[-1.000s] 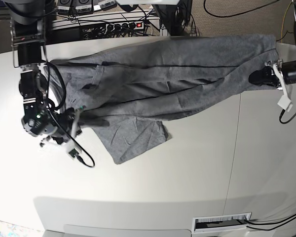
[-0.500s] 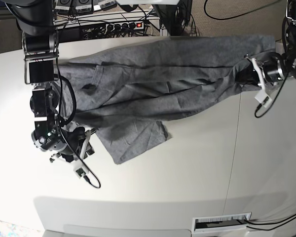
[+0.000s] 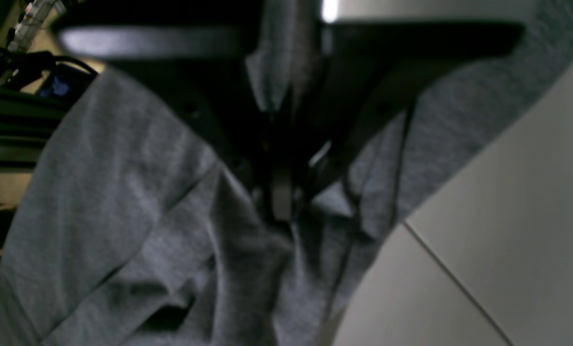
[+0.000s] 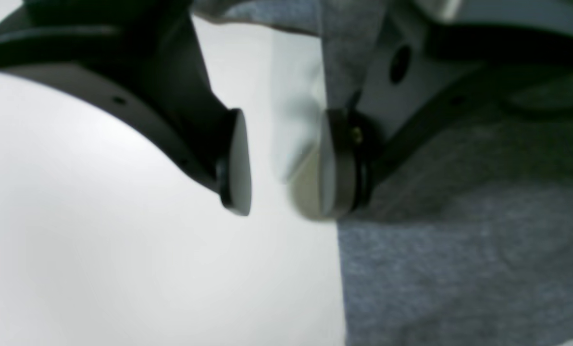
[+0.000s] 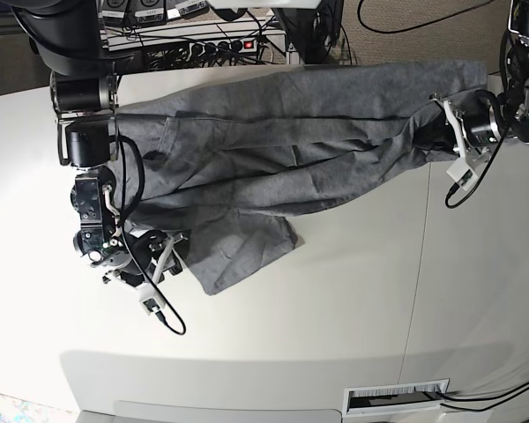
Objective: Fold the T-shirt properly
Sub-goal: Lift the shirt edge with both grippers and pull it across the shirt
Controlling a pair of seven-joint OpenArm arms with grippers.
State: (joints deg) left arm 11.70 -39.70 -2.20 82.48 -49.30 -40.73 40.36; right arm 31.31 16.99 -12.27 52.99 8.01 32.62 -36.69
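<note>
Tabletop (image 5: 353, 291): carries T-shirt (image 5: 282, 141), spread lengthwise between both claws, lower flap doubled under.

Left claw (image 3: 281, 192): pressed together, pinching T-shirt fabric.

Right claw (image 4: 284, 158): spread, empty; T-shirt edge just beside one pad.

Step, judged: re-grasp for fold. Next move calls for right claw closing on near edge.

The gripper (image 4: 284, 163) stands with its jaws apart, white table (image 4: 99, 259) showing through the gap. The left pad (image 4: 236, 163) hangs clear over the table. The right pad (image 4: 332, 163) sits at the straight edge of the grey T-shirt (image 4: 459, 269), which spreads rightward beneath that finger.
</note>
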